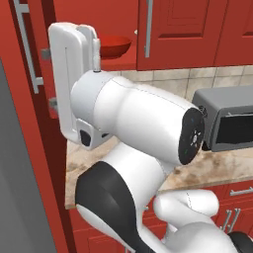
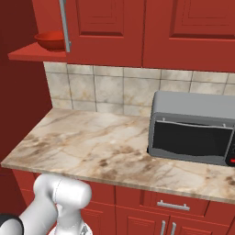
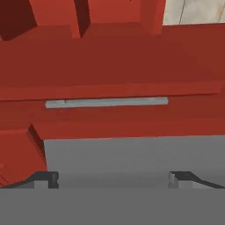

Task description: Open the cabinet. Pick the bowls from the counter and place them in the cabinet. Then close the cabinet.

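Judging by the red bowl [image 1: 114, 47] already on the cabinet's shelf [image 2: 34, 54], you face its open door's bar handle [image 3: 106, 103]: stiff, slick metal. Take it mid-length; your gripper [image 3: 113, 179] jaws stand wide, holding nothing.

- The worktop [image 2: 92, 142] looks like smooth, shiny marble stone with brown veins.
- The cabinet [image 2: 105, 32] is smooth painted red, with a silver metal handle [image 2: 64, 25].
- The red bowl [image 2: 49, 40] looks glossy.
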Available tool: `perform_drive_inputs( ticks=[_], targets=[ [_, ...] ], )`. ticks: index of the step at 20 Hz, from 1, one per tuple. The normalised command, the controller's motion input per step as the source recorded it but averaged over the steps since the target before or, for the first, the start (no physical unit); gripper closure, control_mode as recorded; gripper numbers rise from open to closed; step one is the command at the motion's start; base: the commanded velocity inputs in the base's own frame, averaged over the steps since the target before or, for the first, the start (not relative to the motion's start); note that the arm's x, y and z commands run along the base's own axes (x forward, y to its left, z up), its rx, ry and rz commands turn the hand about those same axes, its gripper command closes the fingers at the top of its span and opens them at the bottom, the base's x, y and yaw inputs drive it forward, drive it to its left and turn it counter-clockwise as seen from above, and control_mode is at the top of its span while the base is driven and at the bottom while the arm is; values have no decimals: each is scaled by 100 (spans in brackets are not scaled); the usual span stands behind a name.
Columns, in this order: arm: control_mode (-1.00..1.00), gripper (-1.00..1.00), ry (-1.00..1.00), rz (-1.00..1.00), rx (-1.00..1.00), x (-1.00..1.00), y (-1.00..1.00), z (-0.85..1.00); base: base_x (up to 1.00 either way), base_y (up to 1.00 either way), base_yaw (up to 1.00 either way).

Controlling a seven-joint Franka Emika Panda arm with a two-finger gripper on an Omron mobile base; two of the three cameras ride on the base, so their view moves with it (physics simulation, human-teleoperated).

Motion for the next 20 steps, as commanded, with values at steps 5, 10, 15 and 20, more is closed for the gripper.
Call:
perform_drive_inputs(
  ticks=[5,10,15,20],
  targets=[
    [-100,-100,-16,5,0,16,20,0,0,0,0],
    [-100,-100,-12,6,0,23,13,0,0,0,0],
    [-100,-100,-3,6,0,43,1,-1,0,0,0],
    [-100,-100,0,6,0,49,0,-14,0,0,0]
  ],
)
